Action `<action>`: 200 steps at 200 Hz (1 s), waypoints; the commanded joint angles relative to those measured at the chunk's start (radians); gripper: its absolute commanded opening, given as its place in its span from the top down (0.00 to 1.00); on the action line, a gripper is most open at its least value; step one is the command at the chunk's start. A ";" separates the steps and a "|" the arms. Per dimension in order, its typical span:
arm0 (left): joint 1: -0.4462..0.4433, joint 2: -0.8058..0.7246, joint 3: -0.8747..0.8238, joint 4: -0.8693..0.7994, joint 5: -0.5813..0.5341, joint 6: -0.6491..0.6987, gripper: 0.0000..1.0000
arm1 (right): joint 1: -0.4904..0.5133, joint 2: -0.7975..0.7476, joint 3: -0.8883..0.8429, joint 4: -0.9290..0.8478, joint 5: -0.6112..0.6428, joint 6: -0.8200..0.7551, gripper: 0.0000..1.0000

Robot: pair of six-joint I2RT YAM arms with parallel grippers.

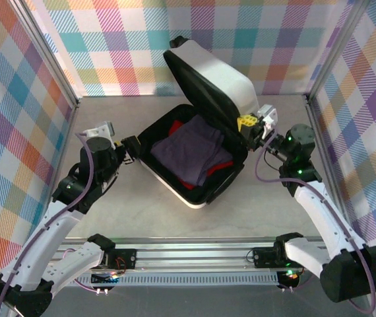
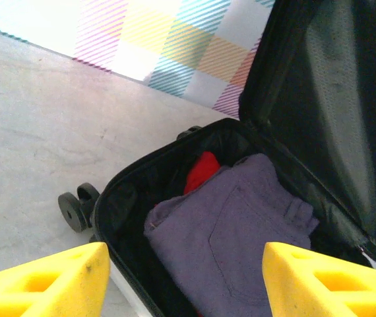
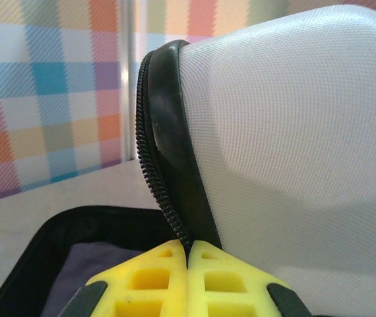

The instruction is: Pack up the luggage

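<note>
While its lid stands raised toward the checked back wall, the white suitcase (image 1: pixel 224 76) lies open in the middle of the table (image 1: pixel 122 211), its black-lined bottom half facing up between the two arms. A folded purple garment (image 1: pixel 191 150) sits on top of the load, with a red one (image 1: pixel 222 169) showing beneath it at the edge. The packing therefore looks largely done, and closing the lid appears to be the step in hand.

The right jaws are pressed together at the lid's right edge, high up, well above the hinge. Seen from the right wrist, their yellow fingers (image 3: pixel 155 277) meet just under the black zipper (image 3: pixel 156 185) that rims the lid of the suitcase (image 3: pixel 293 132). Whether a sliver of that rim is nipped between them cannot be told; the placing suggests they are there to steady or tip the lid.

The left jaws are partly open with nothing between them, at the left end of the suitcase (image 2: pixel 119 201). From the left wrist, their yellow fingers (image 2: pixel 56 281) frame the purple garment (image 2: pixel 241 231), the red one (image 2: pixel 202 170) and a black wheel (image 2: pixel 76 208). Held clear like this, they seem ready to brace the lower half or tuck in cloth before the lid comes down.
</note>
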 commanded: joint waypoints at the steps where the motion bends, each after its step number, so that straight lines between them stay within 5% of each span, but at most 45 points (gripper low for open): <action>1: -0.007 0.045 -0.037 0.018 -0.056 -0.051 0.38 | 0.059 -0.059 -0.007 -0.024 -0.092 -0.079 1.00; 98: -0.002 0.312 -0.180 -0.051 -0.076 -0.203 0.57 | 0.191 -0.137 -0.041 -0.242 -0.089 -0.113 1.00; 200: 0.055 0.495 -0.269 0.291 0.010 -0.241 0.61 | 0.300 -0.175 -0.217 -0.254 -0.010 0.060 1.00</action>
